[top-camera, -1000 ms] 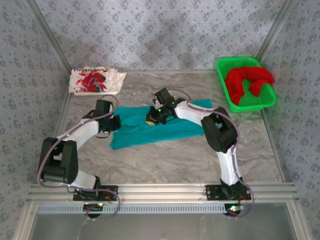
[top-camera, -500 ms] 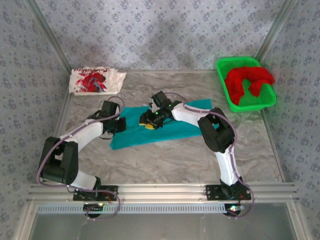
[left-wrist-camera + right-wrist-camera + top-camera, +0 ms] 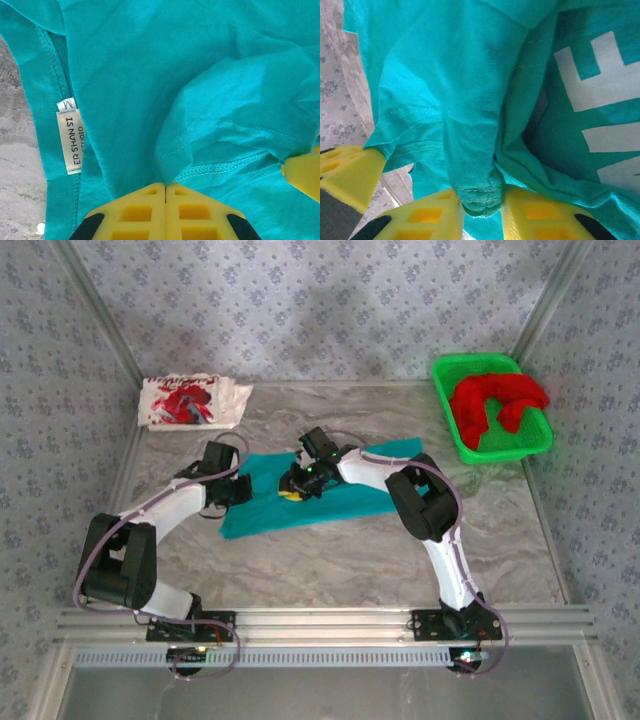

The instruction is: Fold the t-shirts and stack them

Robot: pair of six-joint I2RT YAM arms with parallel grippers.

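Observation:
The teal t-shirt (image 3: 345, 492) lies partly folded in the middle of the table. My left gripper (image 3: 240, 489) is at its left end, shut on a pinched fold of the teal cloth (image 3: 215, 100) beside a hemmed edge; in the left wrist view the gripper (image 3: 165, 186) has its jaws pressed together. My right gripper (image 3: 293, 487) is close beside it, closing on a thick bunch of the same shirt (image 3: 470, 125); in the right wrist view the gripper (image 3: 481, 202) has cloth between its fingers (image 3: 427, 217). White lettering (image 3: 600, 95) shows. The white t-shirt with red print (image 3: 190, 402) lies folded at back left. The red t-shirt (image 3: 495, 402) is crumpled in the basket.
The green plastic basket (image 3: 475, 361) stands at the back right corner. A neck label (image 3: 70, 140) shows on the teal shirt's collar. Each wrist view catches the other gripper's yellow finger (image 3: 302, 175) (image 3: 347, 172) close by. Patterned walls and metal frame posts enclose the marble table (image 3: 350, 570).
My right gripper has moved left across the teal shirt toward the left gripper, opened briefly and is closing on a bunch of cloth. The left gripper shifted slightly right, still shut.

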